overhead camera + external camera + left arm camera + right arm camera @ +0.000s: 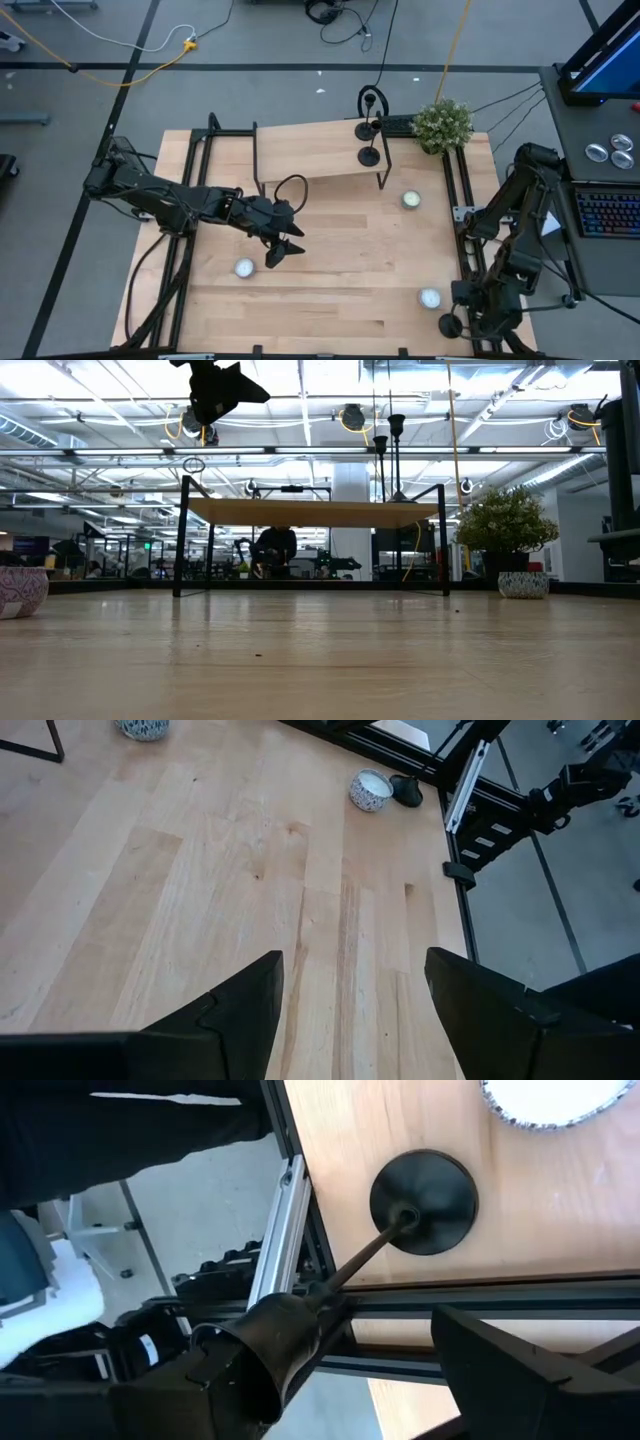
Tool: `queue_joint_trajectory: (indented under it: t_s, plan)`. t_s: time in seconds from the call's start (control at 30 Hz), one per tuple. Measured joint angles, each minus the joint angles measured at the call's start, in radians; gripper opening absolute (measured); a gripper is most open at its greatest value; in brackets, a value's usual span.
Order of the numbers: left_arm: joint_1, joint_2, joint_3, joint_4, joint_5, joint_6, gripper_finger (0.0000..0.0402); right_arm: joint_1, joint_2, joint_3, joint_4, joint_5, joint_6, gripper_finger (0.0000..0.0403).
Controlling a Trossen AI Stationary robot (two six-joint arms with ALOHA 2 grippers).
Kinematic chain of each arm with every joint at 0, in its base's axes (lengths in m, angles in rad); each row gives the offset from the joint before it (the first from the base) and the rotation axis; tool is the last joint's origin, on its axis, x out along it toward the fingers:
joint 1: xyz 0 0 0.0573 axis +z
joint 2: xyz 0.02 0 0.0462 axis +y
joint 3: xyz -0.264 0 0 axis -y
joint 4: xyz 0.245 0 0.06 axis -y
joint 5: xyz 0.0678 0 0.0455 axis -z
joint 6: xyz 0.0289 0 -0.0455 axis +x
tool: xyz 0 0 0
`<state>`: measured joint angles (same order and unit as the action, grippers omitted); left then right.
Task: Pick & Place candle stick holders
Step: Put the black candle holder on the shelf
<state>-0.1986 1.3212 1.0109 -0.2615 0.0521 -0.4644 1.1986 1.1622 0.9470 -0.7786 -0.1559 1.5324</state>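
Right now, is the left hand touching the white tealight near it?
Apart. The low view shows the left hand hanging high above the table, while the tealight lies on the wood in the high view.

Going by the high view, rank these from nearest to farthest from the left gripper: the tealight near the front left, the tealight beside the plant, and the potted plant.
From the left gripper, over the table's middle left:
1. Front-left tealight, just beside it toward the front.
2. Tealight beside the plant, on the right half.
3. Potted plant, back right corner.
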Motion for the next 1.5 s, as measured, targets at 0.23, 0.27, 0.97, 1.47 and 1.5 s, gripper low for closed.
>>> queue_joint_trajectory:
  t_s: [0.23,0.27,0.97,1.47,1.5]
  plan:
    - [0.0,0.0,0.0,0.0,0.0,0.0,0.0253,-0.002,0.001,-0.001,-0.008,0.0,-0.007,0.0256]
    - [0.0,0.0,0.0,0.0,0.0,0.0,0.0253,-0.002,0.001,-0.001,-0.009,0.001,-0.007,0.0256]
    - [0.0,0.0,0.0,0.0,0.001,0.023,0.0253,-0.001,0.003,-0.002,-0.01,0.024,0.025,0.0256]
    - [0.0,0.0,0.0,0.0,0.002,0.027,0.0253,-0.002,0.002,-0.002,-0.006,0.023,0.027,0.0161]
    - [0.0,0.0,0.0,0.0,0.002,0.027,0.0253,-0.002,0.002,-0.002,-0.005,0.023,0.027,0.0143]
